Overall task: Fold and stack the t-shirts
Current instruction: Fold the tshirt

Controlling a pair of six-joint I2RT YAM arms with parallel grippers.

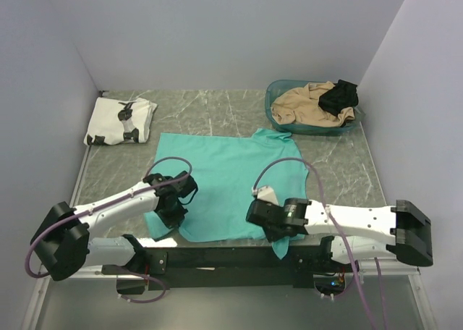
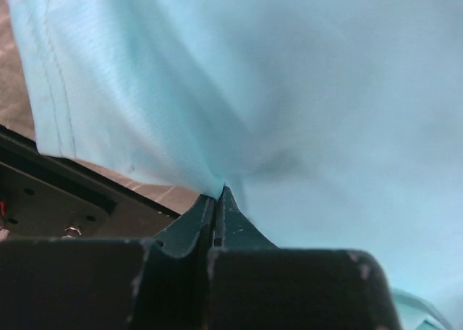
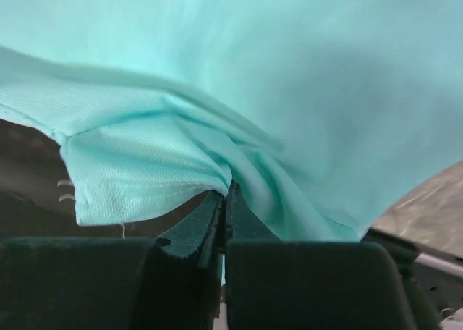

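top external — left tool (image 1: 171, 216) and right tool (image 1: 273, 236) pinch teal t-shirt (image 1: 226, 176).

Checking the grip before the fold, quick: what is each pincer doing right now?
Left pincer: closed on the teal t-shirt.
Right pincer: closed on the teal t-shirt too.

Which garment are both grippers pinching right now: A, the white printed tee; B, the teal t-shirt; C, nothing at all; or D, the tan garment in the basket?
B: in each wrist view the left gripper and the right gripper have their jaws shut on a fold of the teal t-shirt at its near hem.
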